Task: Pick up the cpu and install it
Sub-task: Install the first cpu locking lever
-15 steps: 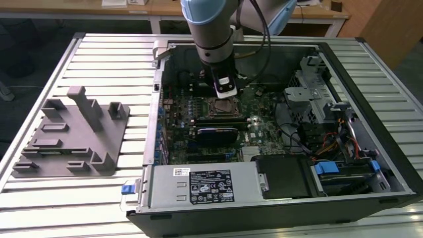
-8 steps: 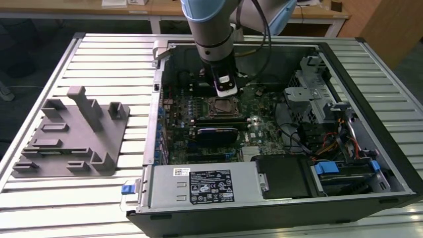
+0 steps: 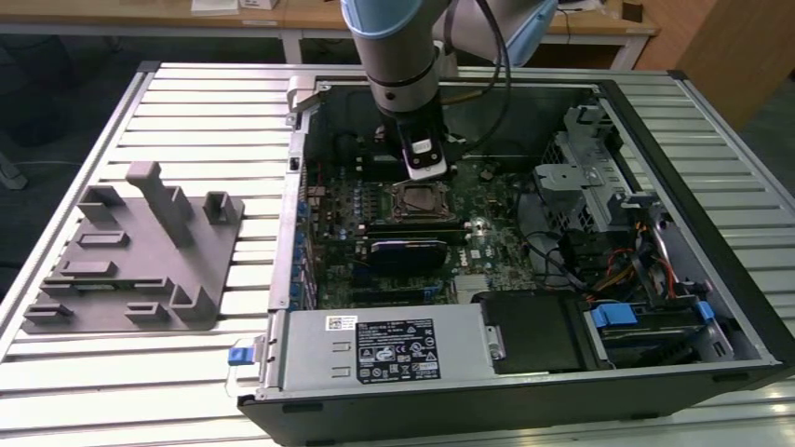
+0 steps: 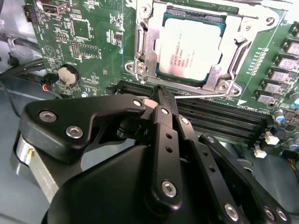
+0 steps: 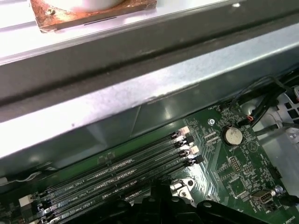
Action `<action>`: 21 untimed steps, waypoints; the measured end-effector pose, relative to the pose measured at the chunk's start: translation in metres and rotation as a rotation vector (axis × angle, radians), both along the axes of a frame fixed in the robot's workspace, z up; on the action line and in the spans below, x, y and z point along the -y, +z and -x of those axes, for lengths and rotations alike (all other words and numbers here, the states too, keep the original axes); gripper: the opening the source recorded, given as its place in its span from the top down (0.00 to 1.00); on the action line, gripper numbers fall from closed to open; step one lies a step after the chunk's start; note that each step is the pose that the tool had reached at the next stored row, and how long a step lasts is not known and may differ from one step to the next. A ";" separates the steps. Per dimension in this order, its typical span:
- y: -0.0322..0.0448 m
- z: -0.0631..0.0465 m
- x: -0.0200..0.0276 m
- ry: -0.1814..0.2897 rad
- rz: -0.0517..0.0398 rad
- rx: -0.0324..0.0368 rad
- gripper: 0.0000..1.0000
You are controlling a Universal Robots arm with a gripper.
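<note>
**CPU sits in its socket as the arm hangs over the board**

CPU [image 4: 191, 44], a flat square chip with a bright metal top, lies seated in the socket [image 4: 198, 46] on the green motherboard [image 4: 93, 42], framed by the socket's steel bracket. In the exterior view the chip [image 3: 416, 199] shows in the middle of the open computer case [image 3: 695, 242], which rests on a slatted table [image 3: 186, 102]. The arm's pincer [image 4: 161, 93] hangs just above the memory slots [image 4: 224, 116] beside the socket, its black fingers [image 4: 163, 105] drawn together at the tips with nothing between them. A thin metal lever [image 4: 205, 96] lies along the socket's edge nearest the fingertips. The grey moulded tray [image 3: 137, 251] stands well apart, outside the case on the exterior view's left.

By its look the chip is light, rigid and thin, with a smooth lid that would likely slip under a loose hold. Its underside and the socket contacts are probably delicate, so the safe places to take it are two opposite edges, kept level, never pressed down.
</note>
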State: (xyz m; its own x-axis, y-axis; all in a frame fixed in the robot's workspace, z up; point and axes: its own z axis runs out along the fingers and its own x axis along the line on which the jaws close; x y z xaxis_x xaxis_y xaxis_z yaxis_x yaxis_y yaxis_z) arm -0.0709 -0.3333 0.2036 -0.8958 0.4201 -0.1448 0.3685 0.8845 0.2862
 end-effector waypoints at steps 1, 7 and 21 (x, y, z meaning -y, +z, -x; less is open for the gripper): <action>0.0000 0.000 0.0000 0.001 -0.0004 0.0000 0.89; 0.0000 0.002 0.0001 0.027 -0.0006 -0.0001 0.89; -0.0008 0.004 0.0001 0.165 0.0013 -0.0002 0.89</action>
State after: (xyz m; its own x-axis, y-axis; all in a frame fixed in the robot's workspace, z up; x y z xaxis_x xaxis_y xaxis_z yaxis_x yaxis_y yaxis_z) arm -0.0744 -0.3334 0.2028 -0.9527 0.2672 -0.1451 0.2184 0.9333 0.2849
